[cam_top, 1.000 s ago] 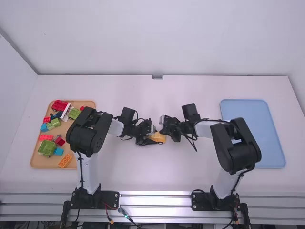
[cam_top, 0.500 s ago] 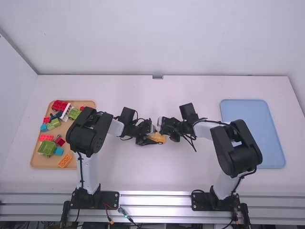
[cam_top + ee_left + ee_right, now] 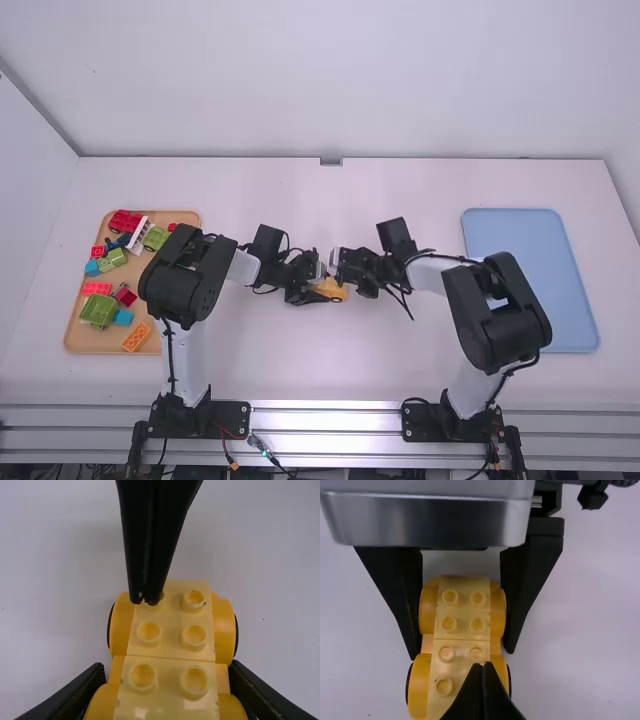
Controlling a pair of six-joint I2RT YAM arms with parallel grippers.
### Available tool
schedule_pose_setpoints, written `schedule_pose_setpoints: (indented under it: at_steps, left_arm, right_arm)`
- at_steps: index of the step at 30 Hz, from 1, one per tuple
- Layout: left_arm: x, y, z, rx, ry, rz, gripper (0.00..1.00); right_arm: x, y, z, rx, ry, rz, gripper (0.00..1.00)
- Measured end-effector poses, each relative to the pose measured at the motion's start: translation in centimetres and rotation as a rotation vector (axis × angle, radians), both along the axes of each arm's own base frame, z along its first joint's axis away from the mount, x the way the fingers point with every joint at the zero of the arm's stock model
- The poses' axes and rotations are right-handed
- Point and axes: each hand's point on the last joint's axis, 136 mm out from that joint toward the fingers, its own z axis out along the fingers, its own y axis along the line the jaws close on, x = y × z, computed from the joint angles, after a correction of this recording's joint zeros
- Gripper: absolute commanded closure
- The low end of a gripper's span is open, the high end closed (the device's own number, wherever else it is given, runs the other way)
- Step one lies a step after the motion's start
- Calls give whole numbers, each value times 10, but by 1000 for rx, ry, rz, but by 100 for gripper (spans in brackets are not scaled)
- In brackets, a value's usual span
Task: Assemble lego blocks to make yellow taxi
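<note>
The left pincer [image 3: 326, 291] is set near the middle of the desk [image 3: 400, 370]. In the left wrist view its two fingers are parted by the width of the yellow block assembly [image 3: 171, 645] and grip it from both sides. The assembly comprises two studded sections, aligned end to end, studs up, with yellow wheels along both sides.

The right pincer [image 3: 336, 281] is positioned over the assembly. In the right wrist view its fingers are closed together, with nothing between them, and the tips point at the studs. Contact between tips and studs appears likely but cannot be confirmed from this angle.

A light orange tray [image 3: 78, 343] lies at the left side of the desk. It contains a green block [image 3: 98, 311], an orange block [image 3: 136, 336], a white piece [image 3: 139, 236] and other coloured parts. A blue tray [image 3: 530, 280] lies at the right side.
</note>
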Motion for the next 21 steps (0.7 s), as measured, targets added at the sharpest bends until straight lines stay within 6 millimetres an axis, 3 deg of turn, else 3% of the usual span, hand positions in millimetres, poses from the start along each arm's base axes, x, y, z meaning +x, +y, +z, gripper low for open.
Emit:
schedule_pose_setpoints:
  at_steps: [14,18,21]
  left_arm:
    - [2,1,0,2,13,16,61]
    - [3,1,0,6,12,21,61]
    - [4,1,0,6,9,22,59]
  right_arm:
    - [6,3,10,30,-55,4,100]
    - [19,3,41,64,-128,-13,100]
    - [39,-4,77,104,-214,-57,100]
